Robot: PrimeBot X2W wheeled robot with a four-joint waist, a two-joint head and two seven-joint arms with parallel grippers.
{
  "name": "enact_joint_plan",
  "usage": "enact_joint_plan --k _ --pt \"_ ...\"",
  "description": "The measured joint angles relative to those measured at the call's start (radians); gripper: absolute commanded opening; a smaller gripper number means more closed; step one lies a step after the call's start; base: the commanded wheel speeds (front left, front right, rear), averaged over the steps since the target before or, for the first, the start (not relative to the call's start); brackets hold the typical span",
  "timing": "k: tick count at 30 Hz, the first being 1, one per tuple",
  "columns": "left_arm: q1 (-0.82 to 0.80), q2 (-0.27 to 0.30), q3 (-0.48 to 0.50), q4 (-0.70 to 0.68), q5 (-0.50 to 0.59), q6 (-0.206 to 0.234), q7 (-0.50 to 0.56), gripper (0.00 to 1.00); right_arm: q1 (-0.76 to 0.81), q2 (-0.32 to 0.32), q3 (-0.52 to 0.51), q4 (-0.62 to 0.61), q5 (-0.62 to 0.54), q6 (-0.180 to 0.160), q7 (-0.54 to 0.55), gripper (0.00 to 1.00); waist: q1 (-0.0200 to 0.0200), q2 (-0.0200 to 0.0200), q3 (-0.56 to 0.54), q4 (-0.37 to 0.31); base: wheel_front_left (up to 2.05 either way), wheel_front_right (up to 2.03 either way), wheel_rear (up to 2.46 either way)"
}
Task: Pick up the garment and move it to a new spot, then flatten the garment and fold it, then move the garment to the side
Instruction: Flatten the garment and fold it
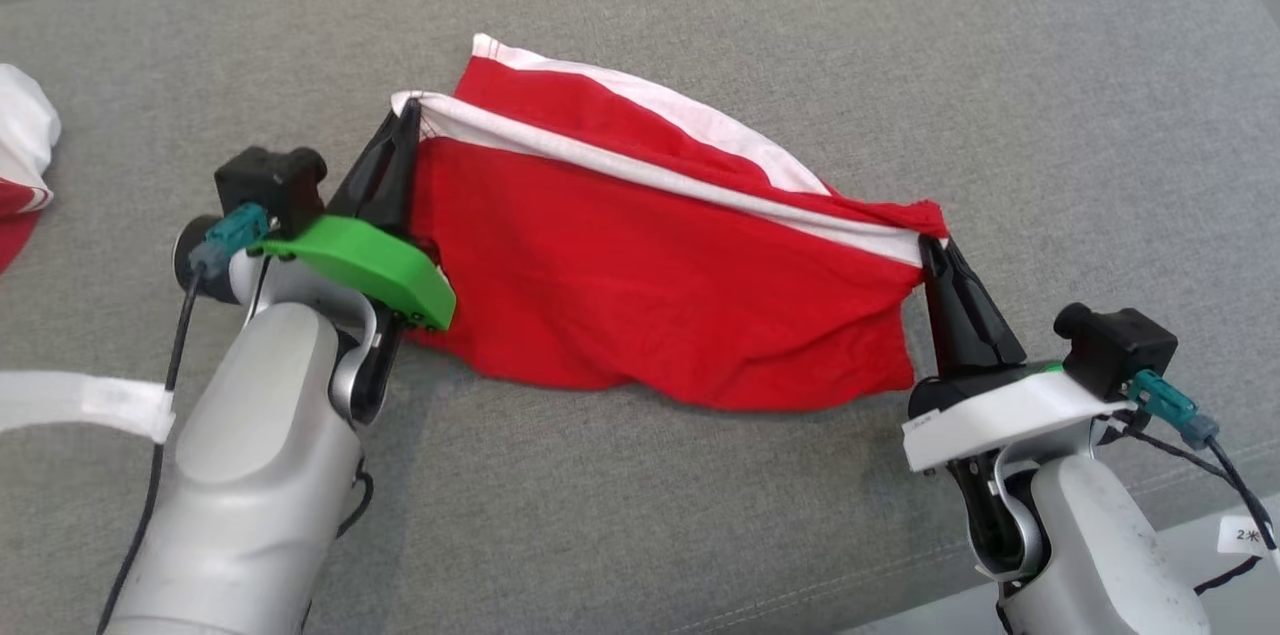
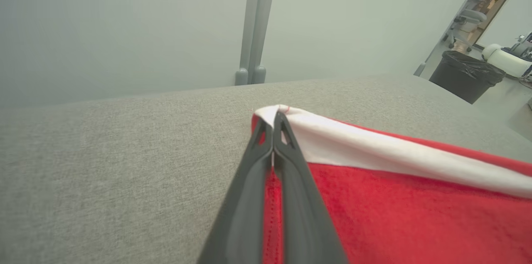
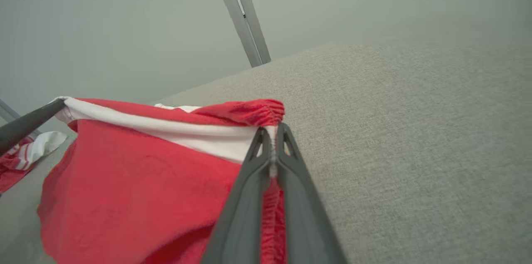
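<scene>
Both pale forearms rise from the bottom edge of the head view: left forearm (image 1: pixel 250 475) at the lower left, right forearm (image 1: pixel 1090 535) at the lower right.

Left pincer (image 1: pixel 408 120): closed, gripping the upper left corner of the garment (image 1: pixel 650 295) at its white band. In the left wrist view the two dark fingers (image 2: pixel 291 172) meet with red-and-white cloth nipped between their tips. A green bracket (image 1: pixel 370 265) and a black wrist camera (image 1: pixel 270 180) sit behind the fingers.

Right pincer (image 1: pixel 932 250): closed, gripping the opposite upper corner, where the red cloth is bunched into gathers. The right wrist view shows the cloth pinched between the tips. A white bracket (image 1: pixel 1000 410) sits behind these fingers.

Garment: red, with a white band along the top edge. It is stretched between the two pincers near the middle of the grey fabric-covered worktop (image 1: pixel 700 515). The top edge is raised. The front layer hangs down to the worktop, where the lower hem lies in loose waves. A second layer, red with a white edge, stands open behind the front layer.

Other items: a second red-and-white cloth (image 1: pixel 20 155) lies at the left edge of the worktop, well apart from the garment. In the left wrist view, a grey post (image 2: pixel 257 23) stands beyond the worktop and a black bin (image 2: pixel 465 75) stands at the far right.
</scene>
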Motion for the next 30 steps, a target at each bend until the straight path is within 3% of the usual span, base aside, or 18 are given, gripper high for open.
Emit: enact_joint_plan --k 10,25,26,27,28,29,30 --pt "-0.232 -0.011 -0.1 0.264 -0.03 0.0 0.016 0.0 -0.116 0.0 0.014 0.107 0.063 0.0 0.0 0.0 0.0 0.0 0.116 -0.061 0.0 0.0 0.0" --pt "-0.386 -0.029 -0.143 0.461 -0.057 0.0 -0.002 0.0 -0.197 0.0 0.063 0.177 0.097 0.0 0.0 0.0 0.0 0.0 0.162 -0.11 0.0 0.0 0.0" --pt "-0.391 -0.03 -0.144 0.467 -0.058 0.0 -0.002 0.0 -0.203 0.0 0.064 0.179 0.097 0.0 0.0 0.19 0.0 0.0 0.163 -0.111 0.0 0.0 0.0" --pt "-0.395 -0.031 -0.144 0.477 -0.058 0.0 -0.002 0.0 -0.207 0.0 0.063 0.181 0.098 0.0 0.0 0.48 0.0 0.0 0.163 -0.111 0.0 0.0 0.0" --pt "-0.398 -0.032 -0.141 0.483 -0.06 0.0 -0.003 0.0 -0.209 0.0 0.063 0.182 0.1 0.0 0.0 1.0 0.0 0.0 0.163 -0.111 0.0 0.0 0.0" --pt "-0.404 -0.033 -0.129 0.476 -0.06 0.003 -0.005 0.72 -0.214 0.001 0.055 0.178 0.102 0.0 0.0 1.0 0.0 0.0 0.162 -0.11 0.0 0.0 0.0" --pt "-0.408 -0.033 -0.125 0.464 -0.059 0.006 -0.005 1.0 -0.217 0.0 0.052 0.175 0.102 0.0 0.0 1.0 0.0 0.0 0.161 -0.109 0.0 0.0 0.0"
